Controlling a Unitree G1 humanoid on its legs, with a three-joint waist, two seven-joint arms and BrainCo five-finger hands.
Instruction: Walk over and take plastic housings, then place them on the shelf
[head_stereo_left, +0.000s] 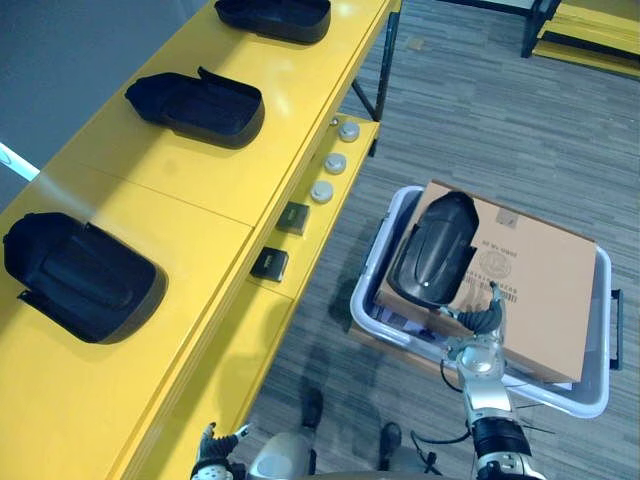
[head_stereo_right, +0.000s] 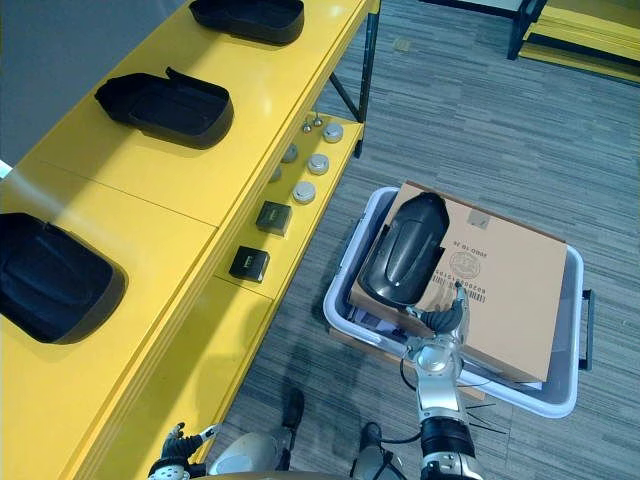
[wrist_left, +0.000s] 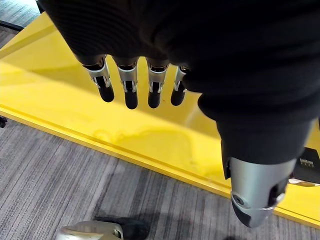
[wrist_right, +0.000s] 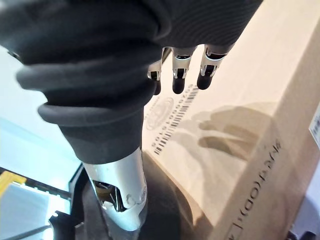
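Shelf (head_stereo_left: 250, 190) in yellow down the left, shelved housings (head_stereo_left: 200, 105) spaced along its top; grey bin (head_stereo_left: 366, 288) on the floor to the right, holding a cardboard box (head_stereo_left: 540, 290); fourth plastic housing (head_stereo_left: 435, 250) lying along the box's left edge, long axis pointing away, near end just ahead of the right hand (head_stereo_left: 482, 325); fingers (wrist_right: 207, 70) straight, empty; left hand (head_stereo_left: 215, 445) by the shelf's near edge, relaxed, well apart; housing's underside hidden.

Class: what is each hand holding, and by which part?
Nothing: the right hand hovers open above the cardboard box beside the housing; left hand open by the shelf.
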